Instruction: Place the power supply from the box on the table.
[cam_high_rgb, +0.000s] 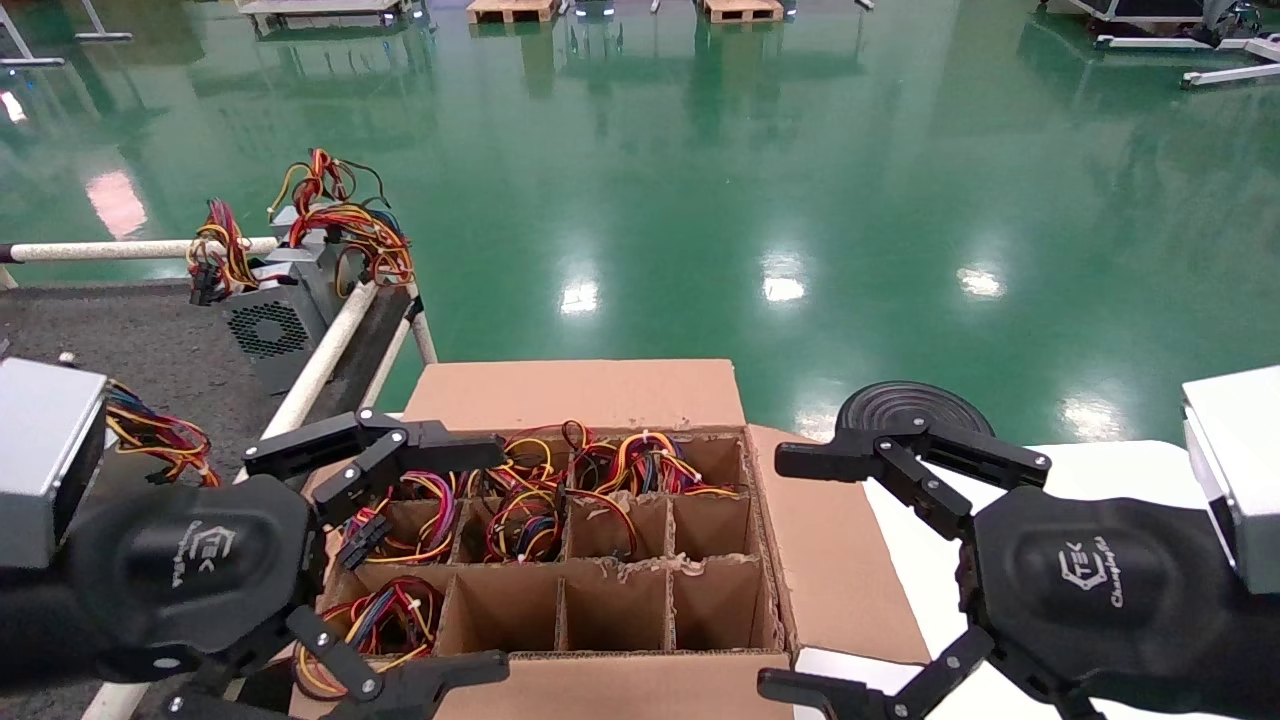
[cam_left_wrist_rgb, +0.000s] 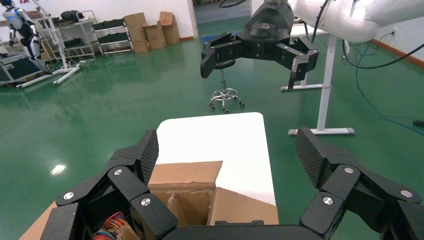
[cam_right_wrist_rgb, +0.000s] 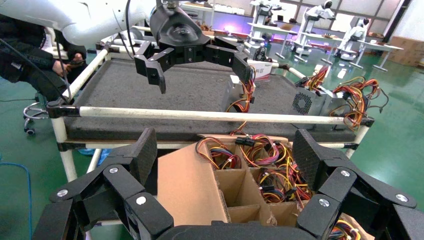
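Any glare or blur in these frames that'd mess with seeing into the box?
Head view: ceiling-light glare sits on the green floor, not on the box; cells read sharp, left gripper covers its near-left corner. Left wrist view: box mostly hidden behind the fingers. Right wrist view: wires evenly lit, crisp.

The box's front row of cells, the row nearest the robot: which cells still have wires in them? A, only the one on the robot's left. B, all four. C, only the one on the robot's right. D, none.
A: in the box, only the front-left cell shows coloured wires; the other three front cells show bare cardboard.
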